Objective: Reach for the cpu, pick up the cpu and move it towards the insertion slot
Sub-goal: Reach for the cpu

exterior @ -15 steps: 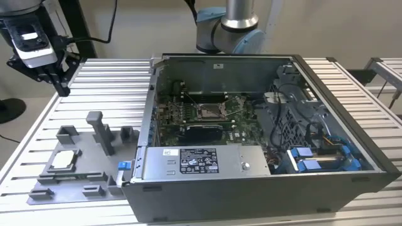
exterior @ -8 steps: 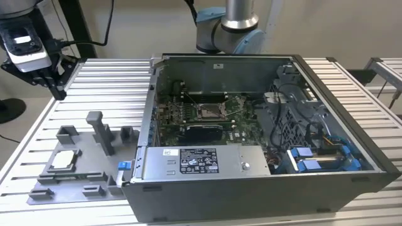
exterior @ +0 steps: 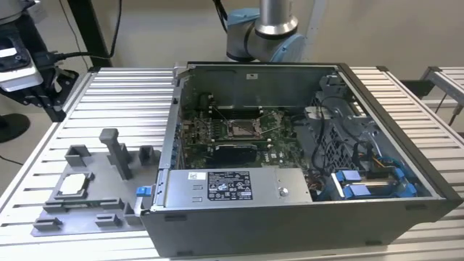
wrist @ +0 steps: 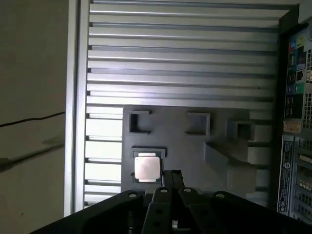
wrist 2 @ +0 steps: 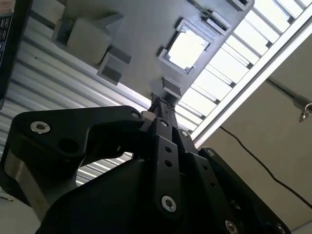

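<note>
One gripper (wrist: 172,174), fingers pressed together with nothing held; in the first wrist view its tips are just beside the one cpu (wrist: 147,169), contact unclear. The cpu lies flat in a square pocket near the exterior view's left edge of one grey fixture plate (exterior: 91,220). That plate sits on the slatted table (exterior: 123,103), at its corner nearest the camera in the exterior view. One insertion slot (exterior: 242,128) is inside one open computer case (exterior: 290,228), well apart from the cpu.

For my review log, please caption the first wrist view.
Gripper poised over the grey fixture plate, the chip resting in its pocket close by, not yet picked up.
</note>
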